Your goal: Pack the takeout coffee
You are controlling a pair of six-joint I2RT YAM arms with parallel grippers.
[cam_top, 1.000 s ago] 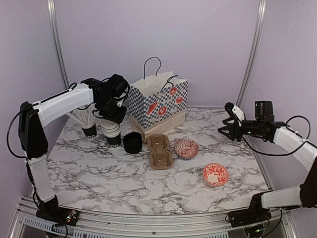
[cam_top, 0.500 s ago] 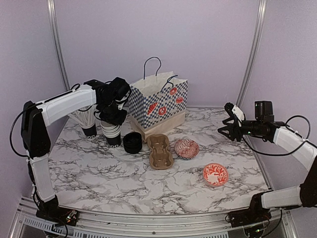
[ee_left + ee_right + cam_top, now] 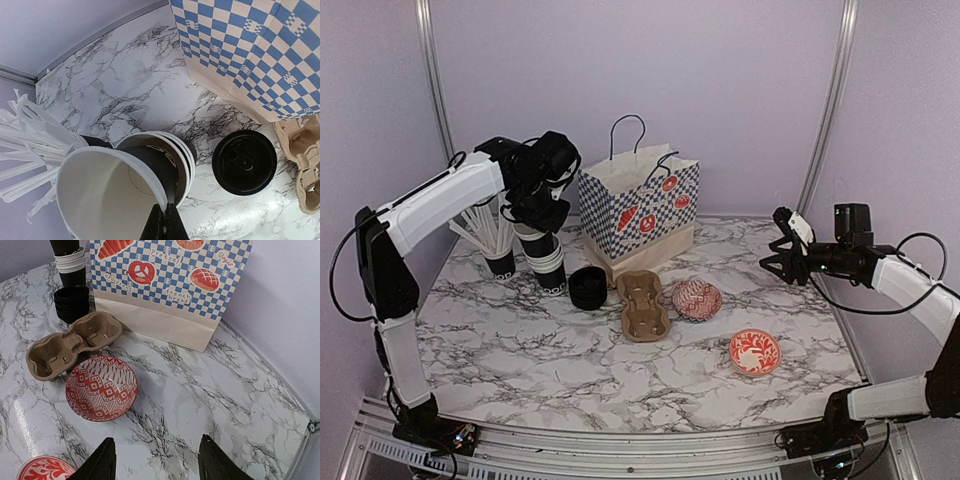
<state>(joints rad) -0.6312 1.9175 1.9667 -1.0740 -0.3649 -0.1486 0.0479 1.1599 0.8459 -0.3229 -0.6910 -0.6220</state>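
Left tool [image 3: 161, 226] pinched closed on the rim of the top cup [image 3: 102, 197], which we see tilted over the cup stack [image 3: 181, 156] at the back left of the bench [image 3: 520, 340], beside the straw cup [image 3: 500, 262] and lid stack [image 3: 244, 162]. Right tool [image 3: 156, 462] has its fingers partly open, holding nothing, above the bench's right side, well apart from the cups.

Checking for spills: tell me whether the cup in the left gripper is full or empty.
Empty. The cup pinched by the left gripper shows a bare white inside.
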